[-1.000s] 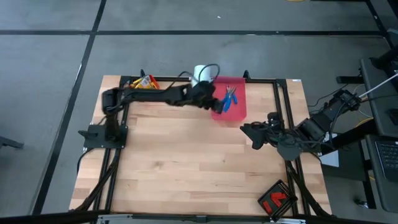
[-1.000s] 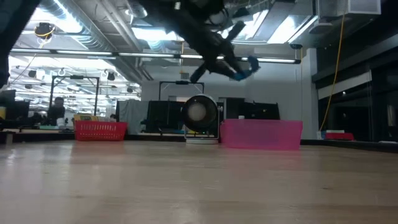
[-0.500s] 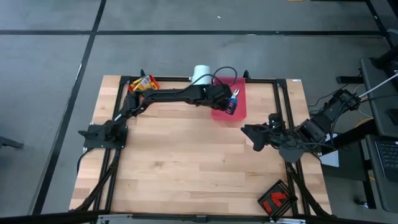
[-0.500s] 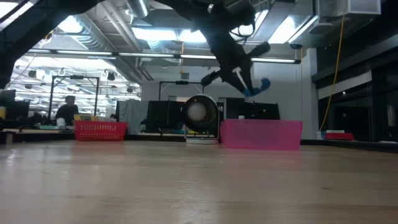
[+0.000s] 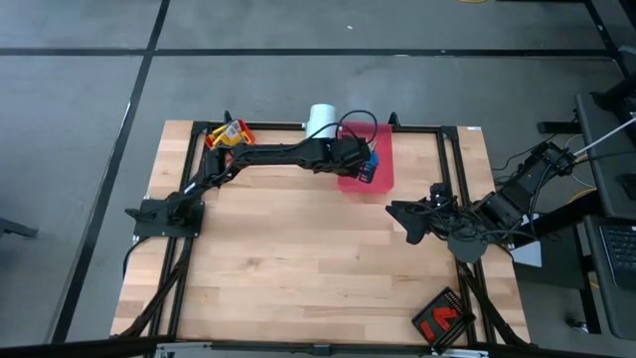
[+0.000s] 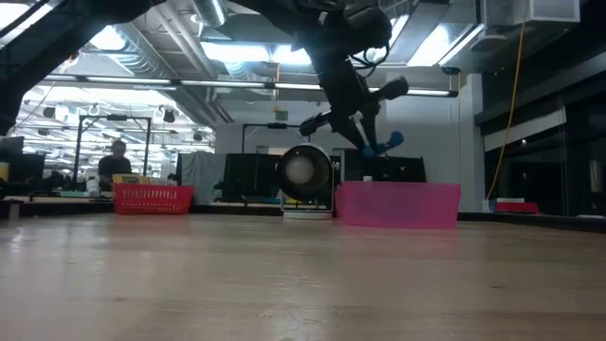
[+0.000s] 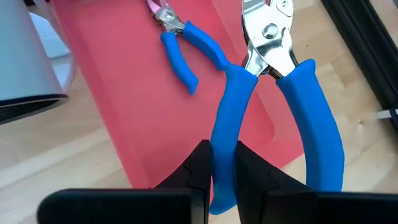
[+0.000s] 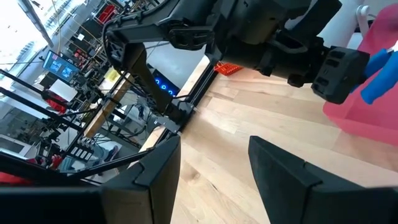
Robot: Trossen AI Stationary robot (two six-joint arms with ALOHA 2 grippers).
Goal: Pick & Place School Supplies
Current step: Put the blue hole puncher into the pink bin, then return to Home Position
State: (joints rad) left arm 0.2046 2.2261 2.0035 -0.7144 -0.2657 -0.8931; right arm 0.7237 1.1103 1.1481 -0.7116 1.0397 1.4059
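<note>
A pair of blue-handled pliers [image 7: 267,93] hangs over the pink-red bin [image 5: 383,174] at the table's far middle, with my left gripper [image 5: 364,167] shut on it. A second pair of blue-handled pliers [image 7: 183,43] lies flat on the bin's floor [image 7: 124,87]. In the low view the held pliers [image 6: 383,144] hang above the bin's rim [image 6: 398,189]. Yellow-orange boxes [image 5: 229,133] sit at the far left corner. My right gripper [image 5: 402,214] waits open on the table's right side, nothing between its fingers [image 8: 155,168]. My left gripper pinches one blue handle [image 7: 224,140] of the pliers between its two fingers, near that handle's free end. The fingers slant down from the table's left and lie across the handle. The other handle [image 7: 311,124] is free, the metal jaws [image 7: 267,31] point away, and the pliers are lifted clear of the bin.
A white cylinder [image 5: 321,119] stands just beyond the bin's far left corner. A black tray with red blocks [image 5: 442,318] lies at the near right corner. A red basket [image 6: 151,197] stands at the far left. Black frame rails [image 5: 457,179] run along the table's sides.
My left gripper has come down a little, still over the pink-red bin, and has tipped to point more steeply down. The held pliers have come down with it, closer to the bin's rim. It has stayed shut on them.
</note>
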